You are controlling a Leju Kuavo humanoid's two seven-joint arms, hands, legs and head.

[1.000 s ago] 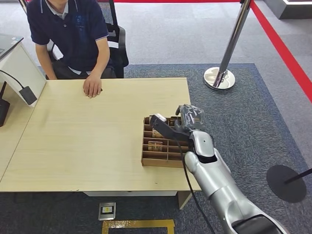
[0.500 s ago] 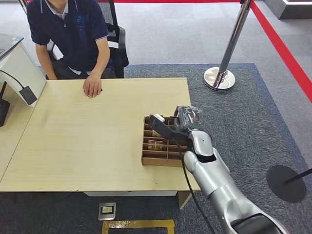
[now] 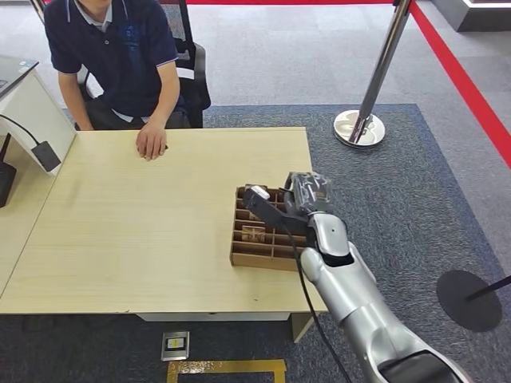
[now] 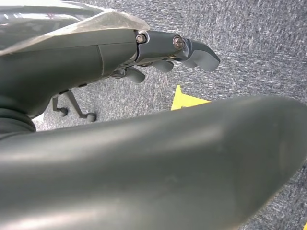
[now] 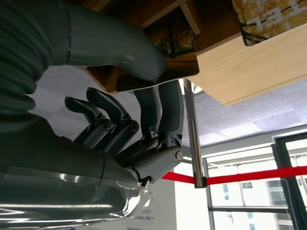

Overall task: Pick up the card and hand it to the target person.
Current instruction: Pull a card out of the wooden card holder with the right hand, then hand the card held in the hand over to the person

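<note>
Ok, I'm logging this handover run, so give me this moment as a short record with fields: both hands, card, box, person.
right robot hand: at the far right corner of the wooden box, thumb and fingers closed on a card
card: pinched, at the box's compartments
wooden box: on the table near its right edge; another card lies in a compartment
left robot hand: hanging over grey carpet, holds nothing
person: seated at the table's far side, a hand resting on it

The wooden tray [image 3: 260, 239] has shifted slightly toward the table's left and far side. The right hand [image 3: 288, 203] has moved with it, thumb and fingers closing on a card [image 5: 170, 50].
</note>
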